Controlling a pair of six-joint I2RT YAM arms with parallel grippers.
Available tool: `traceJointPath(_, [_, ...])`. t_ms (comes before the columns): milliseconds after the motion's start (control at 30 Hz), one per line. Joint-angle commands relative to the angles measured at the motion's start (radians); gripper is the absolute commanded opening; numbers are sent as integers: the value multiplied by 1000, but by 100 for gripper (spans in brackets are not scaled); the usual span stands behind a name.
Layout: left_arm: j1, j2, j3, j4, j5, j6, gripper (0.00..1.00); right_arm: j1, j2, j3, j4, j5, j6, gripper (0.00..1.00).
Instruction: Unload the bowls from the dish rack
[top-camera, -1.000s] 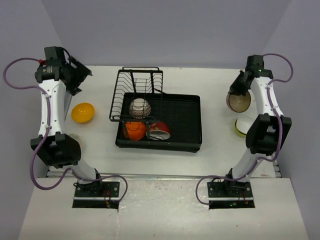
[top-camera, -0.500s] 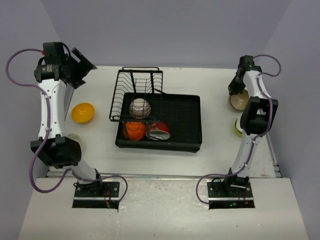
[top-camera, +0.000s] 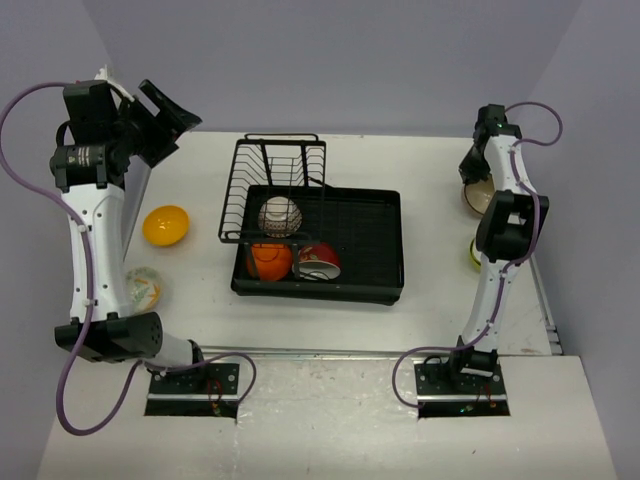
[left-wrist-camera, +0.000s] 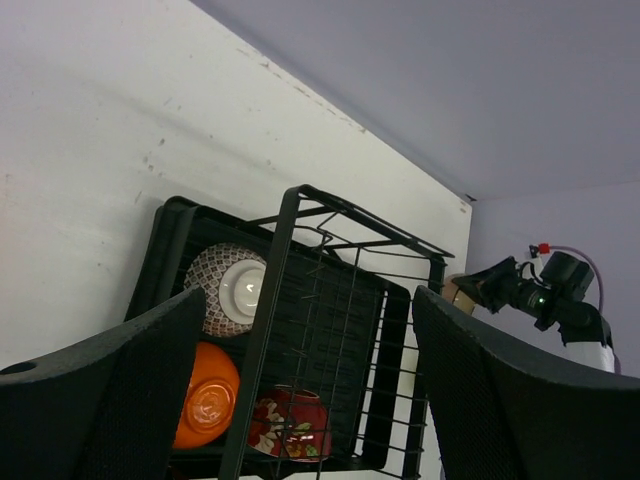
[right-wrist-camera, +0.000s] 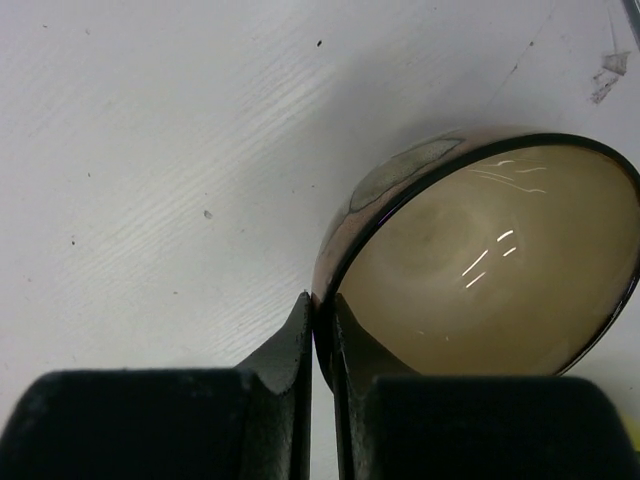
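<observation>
The dish rack's black wire part (top-camera: 272, 170) joins its black tray (top-camera: 365, 235) at mid-table. A white patterned bowl (top-camera: 279, 214), an orange bowl (top-camera: 267, 260) and a red bowl (top-camera: 318, 262) sit in it; the left wrist view shows them too (left-wrist-camera: 225, 290) (left-wrist-camera: 205, 395) (left-wrist-camera: 290, 425). My right gripper (top-camera: 478, 178) (right-wrist-camera: 322, 320) is shut on the rim of the brown bowl (top-camera: 480, 200) (right-wrist-camera: 490, 260), low at the table's far right. My left gripper (top-camera: 160, 112) (left-wrist-camera: 310, 330) is open, empty and raised at the back left.
A yellow-orange bowl (top-camera: 165, 225) lies on the table left of the rack. A pale patterned bowl (top-camera: 143, 288) sits nearer, beside the left arm. A lime green bowl (top-camera: 471, 255) is partly hidden behind the right arm. The table's right edge runs close to the brown bowl.
My right gripper carried the brown bowl back and down toward the far right of the table. My left arm rose and swung back left, uncovering the pale patterned bowl.
</observation>
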Motion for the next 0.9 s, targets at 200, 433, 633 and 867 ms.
traceJointPath(200, [-5,-35,25,-33,60,62,84,-9,25,79,-11,12,-21,24])
traceJointPath(433, [-5,-56,2,-53,27,53,84,0,-24,90,-6,-25,-18,39])
traceJointPath(633, [-5,-56,-56,-97,-76,30,85,32,-136,82,-12,-30,-15,48])
traceJointPath(867, [-5,-53,-176,-102,-92,-48,85,180,-482,-68,18,-43,-10,62])
